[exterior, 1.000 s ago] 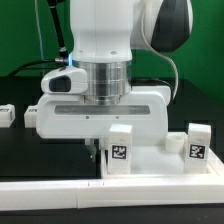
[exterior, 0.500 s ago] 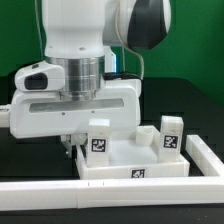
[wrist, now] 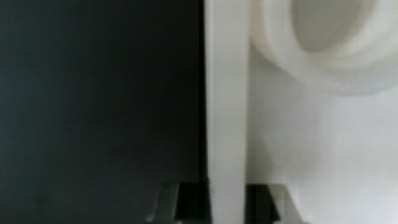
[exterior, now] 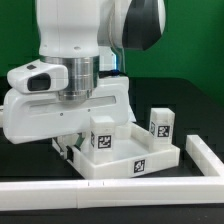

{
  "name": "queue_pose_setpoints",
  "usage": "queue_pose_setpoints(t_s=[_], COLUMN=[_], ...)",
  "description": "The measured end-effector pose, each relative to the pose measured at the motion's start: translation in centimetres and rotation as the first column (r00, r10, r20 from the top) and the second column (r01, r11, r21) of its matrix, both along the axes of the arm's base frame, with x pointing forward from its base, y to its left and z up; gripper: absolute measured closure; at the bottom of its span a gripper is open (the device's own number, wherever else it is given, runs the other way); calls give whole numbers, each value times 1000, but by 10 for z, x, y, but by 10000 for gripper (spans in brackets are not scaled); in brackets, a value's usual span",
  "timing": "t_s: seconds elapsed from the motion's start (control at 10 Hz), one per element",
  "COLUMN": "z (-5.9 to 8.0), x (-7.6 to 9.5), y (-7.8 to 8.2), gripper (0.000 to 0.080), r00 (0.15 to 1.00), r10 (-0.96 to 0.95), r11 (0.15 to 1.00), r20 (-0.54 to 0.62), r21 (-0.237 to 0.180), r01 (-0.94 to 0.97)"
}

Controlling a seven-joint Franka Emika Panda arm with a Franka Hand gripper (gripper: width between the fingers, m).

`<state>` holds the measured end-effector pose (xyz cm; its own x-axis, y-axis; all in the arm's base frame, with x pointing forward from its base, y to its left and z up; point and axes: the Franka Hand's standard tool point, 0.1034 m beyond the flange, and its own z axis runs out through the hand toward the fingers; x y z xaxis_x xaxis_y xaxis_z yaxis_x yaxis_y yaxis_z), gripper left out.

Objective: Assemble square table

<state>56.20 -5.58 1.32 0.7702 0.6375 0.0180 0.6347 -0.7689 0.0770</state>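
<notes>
The white square table top [exterior: 125, 168], a tray with a raised rim and a tag on its front wall, lies on the black table at the middle of the exterior view. Two white tagged leg blocks [exterior: 100, 140] [exterior: 160, 124] stand upright in it. My gripper [exterior: 70, 147] is at the top's side wall on the exterior view's left, mostly hidden under the hand. In the wrist view the gripper [wrist: 228, 203] is shut on the top's upright rim wall [wrist: 228, 90], with dark fingers [wrist: 192, 203] on either side. A round socket [wrist: 338, 45] shows inside the top.
A long white bar fence [exterior: 100, 188] runs along the front and turns back at the exterior view's right [exterior: 205, 155]. The black table surface [exterior: 195, 100] lies behind the top. The big white arm body [exterior: 70, 100] hides the scene's left part.
The arm has moved toward the exterior view's left, taking the table top with it. The top has turned, so its tagged leg blocks and front tag now face differently.
</notes>
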Motion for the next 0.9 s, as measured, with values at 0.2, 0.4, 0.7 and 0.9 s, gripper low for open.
queue_pose_setpoints(t_s=[0.2,0.4,0.7,0.9], z=[-1,0,8,9], x=[0,0,21,21], y=[1,-3,26,20], gripper=[745,745,744,742], r00=[996,976,844,774], r10=[92,218,535,634], r11=[996,975,842,768], r20=[6,-6,30,9], r21=[-14,-32,-107,-129], r01=[-92,-218,-529,-627])
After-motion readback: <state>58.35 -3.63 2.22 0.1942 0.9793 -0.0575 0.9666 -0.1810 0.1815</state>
